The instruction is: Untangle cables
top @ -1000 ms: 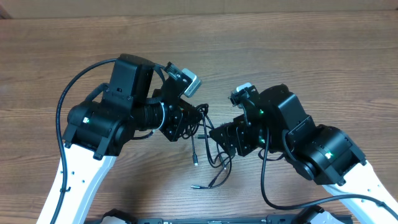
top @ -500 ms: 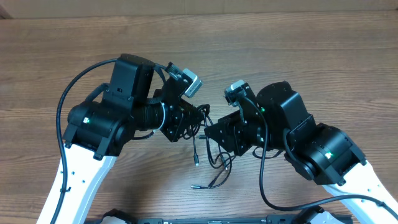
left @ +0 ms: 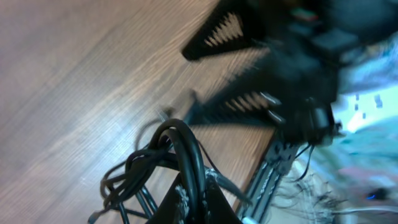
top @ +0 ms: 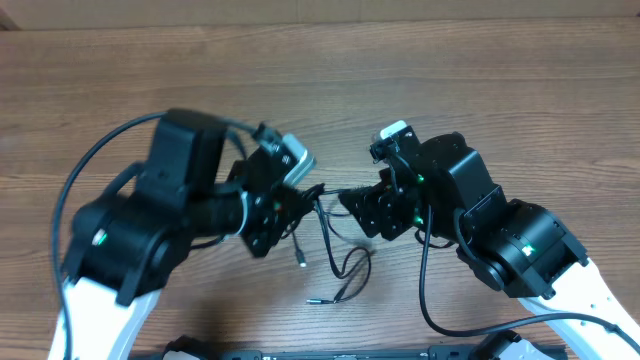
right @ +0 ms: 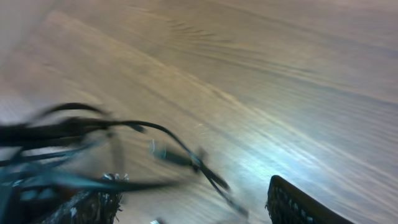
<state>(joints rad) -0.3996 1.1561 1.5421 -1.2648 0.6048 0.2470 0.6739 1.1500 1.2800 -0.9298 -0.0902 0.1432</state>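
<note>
Overhead, the left pincer (top: 295, 203) is clenching the bunched cables (top: 322, 205) near the desk's (top: 480, 90) middle, with loose loops trailing toward the front edge. The right pincer (top: 357, 208) is gaping beside them. It should be closing on one single strand, then drawing away slowly, never yanking.

My bench (top: 500, 80) is streaky brown wood with a soft shine. The cables (top: 345, 262) are black, smooth and a bit shiny. My left arm (top: 150, 225) and right arm (top: 500, 240) wear dull black plastic, with white plastic lower down. The pads (right: 298, 202) of my right jaws are black and bumpy.
</note>
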